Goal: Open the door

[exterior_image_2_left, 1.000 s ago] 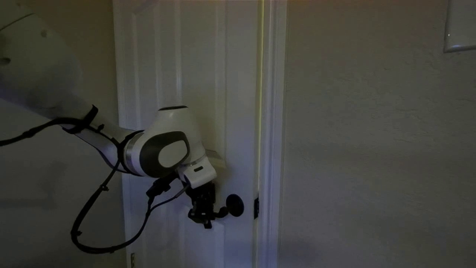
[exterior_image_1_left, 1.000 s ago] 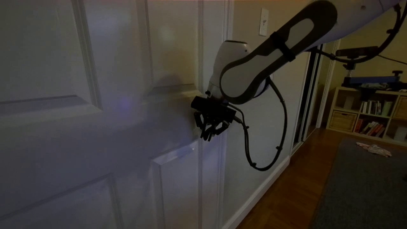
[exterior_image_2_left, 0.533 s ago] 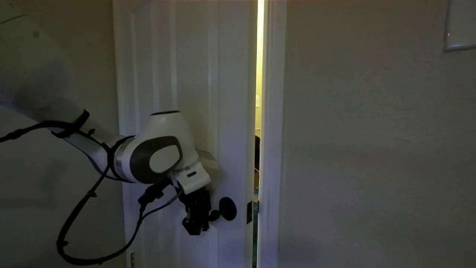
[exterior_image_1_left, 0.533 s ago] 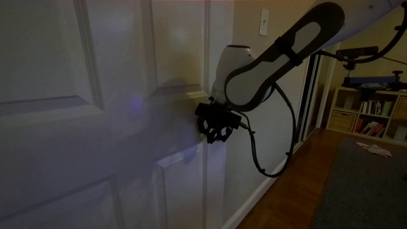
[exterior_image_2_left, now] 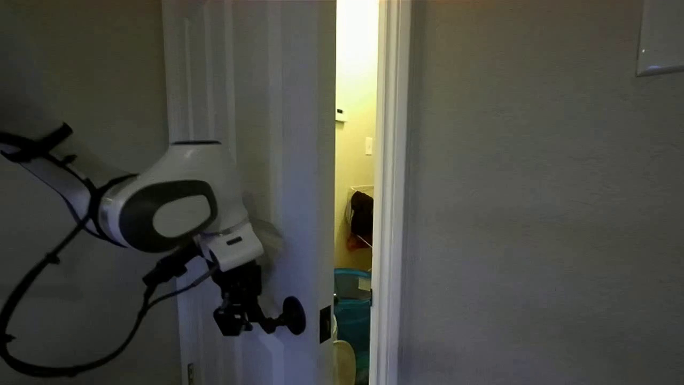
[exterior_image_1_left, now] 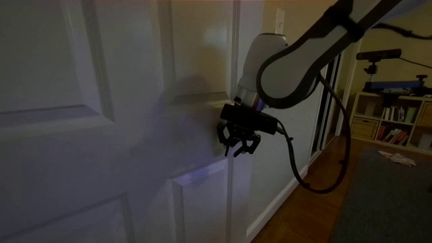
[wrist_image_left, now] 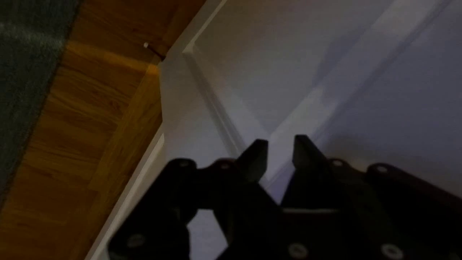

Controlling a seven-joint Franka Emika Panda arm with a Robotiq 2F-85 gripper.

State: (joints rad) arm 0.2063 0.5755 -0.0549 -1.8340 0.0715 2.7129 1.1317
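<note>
Closed on the handle's lever in an exterior view, your gripper (wrist_image_left: 280, 150) shows mostly closed, in contact, and there's the door (exterior_image_2_left: 299, 160), upright, ajar left of centre: your pull likely runs leftward, off the doorframe (exterior_image_2_left: 393, 160).
</note>
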